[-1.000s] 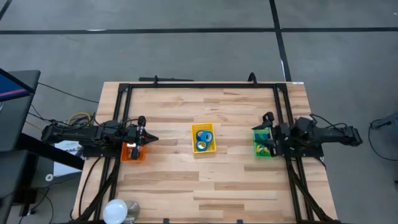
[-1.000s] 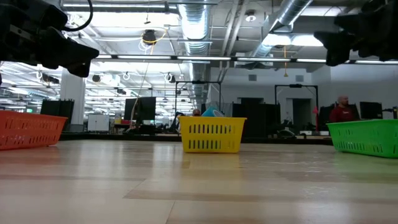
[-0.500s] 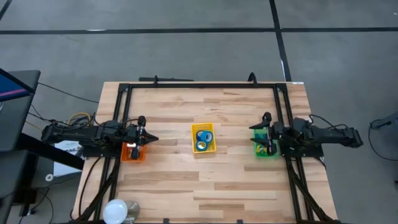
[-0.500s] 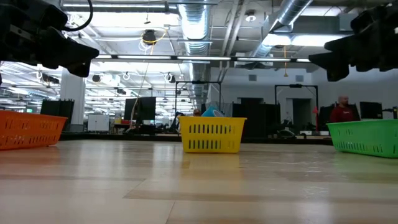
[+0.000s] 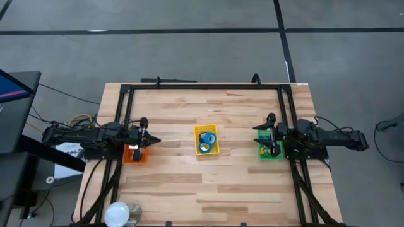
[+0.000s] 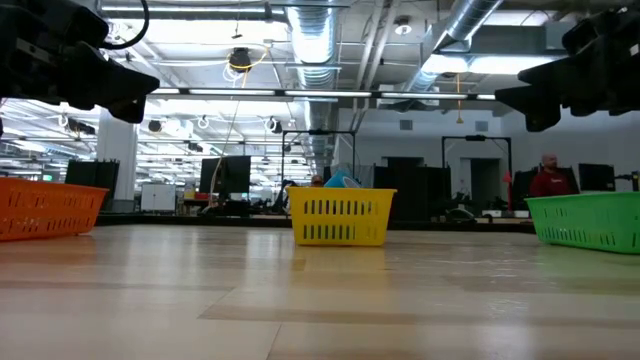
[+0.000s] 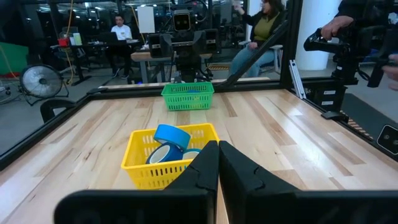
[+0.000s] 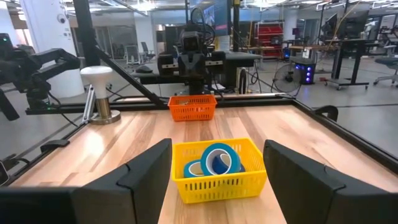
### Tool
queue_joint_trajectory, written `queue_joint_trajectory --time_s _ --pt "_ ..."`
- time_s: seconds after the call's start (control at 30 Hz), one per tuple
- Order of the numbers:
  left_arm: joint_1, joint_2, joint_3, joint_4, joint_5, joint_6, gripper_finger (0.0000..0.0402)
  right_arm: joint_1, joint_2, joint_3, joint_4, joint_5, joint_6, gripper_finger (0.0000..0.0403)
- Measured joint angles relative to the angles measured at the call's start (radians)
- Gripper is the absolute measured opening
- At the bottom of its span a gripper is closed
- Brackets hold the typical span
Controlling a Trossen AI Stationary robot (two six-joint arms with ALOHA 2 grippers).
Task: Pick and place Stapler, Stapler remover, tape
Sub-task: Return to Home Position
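The left gripper (image 5: pixel 153 140) hangs over the orange basket (image 5: pixel 134 156) at the table's left side. Its wrist view shows the two fingers (image 7: pixel 205 168) pressed together with nothing between them. The right gripper (image 5: pixel 261 134) hangs over the green basket (image 5: pixel 267 153) at the right side. Its fingers (image 8: pixel 149 171) stand partly open and empty. Both arms lie drawn back along the side rails, each pointing inward toward the middle.

The tape (image 5: pixel 204 138) sits in the yellow basket (image 5: pixel 215 140), which stands in the middle of the table (image 5: pixel 208 183), well apart from both other baskets. At least three blue rolls show there. One stands on edge and leans above the rim, and the others lie lower inside.

No stapler or remover shows loose on the boards, and no roll lies outside the yellow basket. Bits of colour show in the green and orange baskets, but the grippers hide much of them and I cannot tell what they hold. A white domed stand (image 5: pixel 117 213) at the near left corner looks like no part of the job.

To judge from this, the sorting is finished. What is left is only for the arms to settle at rest, and they look close to that now.
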Motion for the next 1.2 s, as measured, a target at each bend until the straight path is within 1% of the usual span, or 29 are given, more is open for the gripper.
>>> queue_joint_trajectory --time_s 0.9,1.03,1.2 --pt "0.0 0.0 0.0 0.008 0.0 0.0 0.0004 0.0 0.0 -0.001 0.0 0.0 -0.008 0.0243" --pt "0.0 0.0 0.0 0.011 0.0 0.0 0.0004 0.0 0.0 -0.001 0.0 0.0 -0.008 0.0222" --pt "0.0 0.0 0.0 0.015 0.0 0.0 0.0004 0.0 0.0 -0.001 0.0 0.0 -0.008 0.0166"
